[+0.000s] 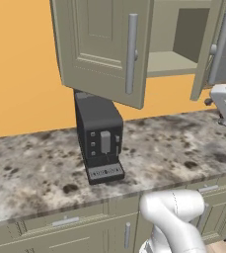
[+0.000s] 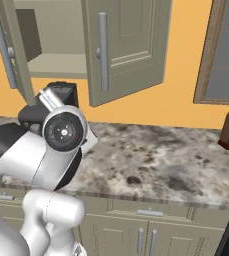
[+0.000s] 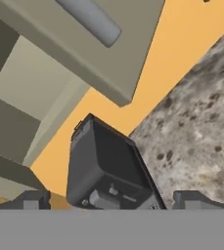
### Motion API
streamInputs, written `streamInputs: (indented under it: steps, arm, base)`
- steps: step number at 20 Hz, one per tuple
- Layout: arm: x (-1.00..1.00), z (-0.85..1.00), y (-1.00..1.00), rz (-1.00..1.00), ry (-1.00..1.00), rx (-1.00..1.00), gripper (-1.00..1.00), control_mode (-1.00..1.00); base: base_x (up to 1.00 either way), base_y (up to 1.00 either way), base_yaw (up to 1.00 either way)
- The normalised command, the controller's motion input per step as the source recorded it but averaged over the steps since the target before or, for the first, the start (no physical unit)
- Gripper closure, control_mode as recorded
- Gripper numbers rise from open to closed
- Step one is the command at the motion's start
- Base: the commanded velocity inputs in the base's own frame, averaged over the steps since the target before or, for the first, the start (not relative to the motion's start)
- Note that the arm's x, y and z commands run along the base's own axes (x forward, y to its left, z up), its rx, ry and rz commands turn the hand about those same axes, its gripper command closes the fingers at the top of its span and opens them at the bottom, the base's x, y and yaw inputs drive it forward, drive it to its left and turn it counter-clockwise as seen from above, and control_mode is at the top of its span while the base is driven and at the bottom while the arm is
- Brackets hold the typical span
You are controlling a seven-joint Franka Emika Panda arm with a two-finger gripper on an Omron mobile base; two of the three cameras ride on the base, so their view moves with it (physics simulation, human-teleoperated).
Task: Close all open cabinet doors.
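our pincer [image 3: 111, 202] shows jaws apart and empty in the hand view, well to the right of the coffee machine [image 3: 108, 171]. both base views show the cabinet doors [image 1: 104, 47] swung wide above the counter's [image 1: 183, 143] back edge, handles upright.

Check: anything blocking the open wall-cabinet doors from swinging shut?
Nothing visible. Both cabinet doors, one and the other, hang open above the coffee machine, which stands lower on the counter, under the left door. The shelf behind looks bare. The gripper, fingers apart, touches neither door.
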Motion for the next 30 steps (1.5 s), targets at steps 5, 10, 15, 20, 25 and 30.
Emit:
streamInputs:
  steps: [5,10,15,20,25,30]
  arm:
    - [-0.01,0.10,-0.43,-0.06,0.07,0.13,-1.00,-1.00]
    - [0.00,0.10,-0.40,-0.10,0.08,0.15,-1.00,-1.00]
    - [0.06,0.12,-0.40,-0.07,0.04,0.22,-1.00,-1.00]
    - [0.32,0.04,-0.33,-0.07,0.02,0.16,-1.00,-1.00]
    - [0.57,0.00,-0.16,0.00,0.00,0.14,-1.00,-1.00]
    - [0.59,0.06,-0.10,0.00,0.00,0.20,-1.00,-1.00]
  base:
    - [0.00,0.00,0.00]
    - [0.00,0.00,0.00]
    - [0.00,0.00,0.00]
    - [0.00,0.00,0.00]
    - [0.00,0.00,0.00]
    - [0.00,0.00,0.00]
